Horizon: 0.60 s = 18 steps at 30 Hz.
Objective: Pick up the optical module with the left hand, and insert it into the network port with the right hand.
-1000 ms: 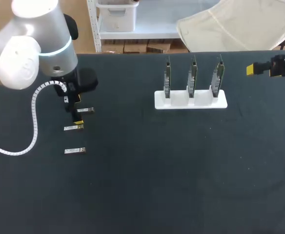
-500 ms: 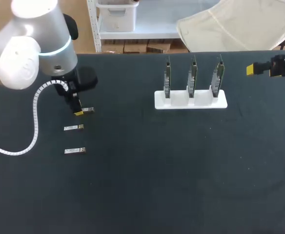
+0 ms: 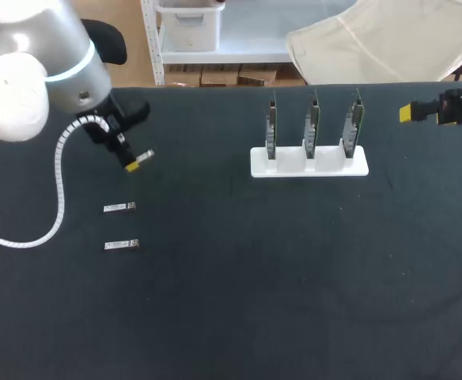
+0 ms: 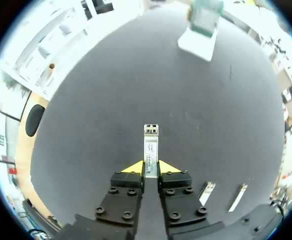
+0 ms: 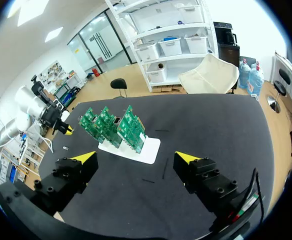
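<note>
Left pincer (image 3: 134,165) (image 4: 151,168) is clamped on 1 optical module (image 3: 145,156) (image 4: 151,146), both yellow fingertips (image 4: 134,167) pressing its rear end from 2 sides. The module sticks straight out ahead of the fingers, connector end leading, label side facing the wrist camera. In the head view it sits tilted, above the left rear part of the bench (image 3: 294,277), with the left arm (image 3: 33,71) coming in from the left corner and its white coiled cable (image 3: 57,186) hanging beside it. 2 spare modules (image 3: 119,207) (image 4: 206,190) and (image 3: 122,245) (image 4: 237,197) lie flat on the bench on the near side of the held one, parallel and a little apart from each other. White holder (image 3: 310,164) (image 5: 138,149) (image 4: 198,40) stands at center rear with 3 green circuit boards (image 3: 312,125) (image 5: 111,122) upright in it, side by side, well apart from the left pincer. The ports on the boards are too small to make out. Right pincer (image 3: 409,112) (image 5: 136,159) is at the right rear edge of the bench, raised above it and well clear of the holder's right end, with its fingers spread wide and nothing between them. In its wrist view the holder and boards lie ahead of it.
</note>
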Each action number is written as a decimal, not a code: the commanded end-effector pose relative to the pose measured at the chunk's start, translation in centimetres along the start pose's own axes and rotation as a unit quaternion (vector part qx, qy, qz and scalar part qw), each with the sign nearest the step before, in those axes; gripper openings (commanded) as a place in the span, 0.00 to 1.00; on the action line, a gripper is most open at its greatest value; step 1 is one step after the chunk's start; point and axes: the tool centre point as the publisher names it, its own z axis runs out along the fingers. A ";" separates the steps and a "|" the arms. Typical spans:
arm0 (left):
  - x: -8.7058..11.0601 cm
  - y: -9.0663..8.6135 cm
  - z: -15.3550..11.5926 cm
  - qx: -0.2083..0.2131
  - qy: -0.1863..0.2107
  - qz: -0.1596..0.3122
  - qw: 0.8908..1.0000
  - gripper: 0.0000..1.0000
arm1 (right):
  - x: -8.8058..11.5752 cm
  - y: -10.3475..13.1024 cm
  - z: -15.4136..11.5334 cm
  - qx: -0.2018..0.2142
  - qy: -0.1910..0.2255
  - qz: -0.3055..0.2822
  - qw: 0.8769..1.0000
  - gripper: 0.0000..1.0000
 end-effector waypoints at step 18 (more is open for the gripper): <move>-6.3 -0.4 -10.9 0.021 -0.279 -0.135 0.950 0.00 | 0.1 0.2 -0.1 0.005 0.000 0.000 1.000 1.00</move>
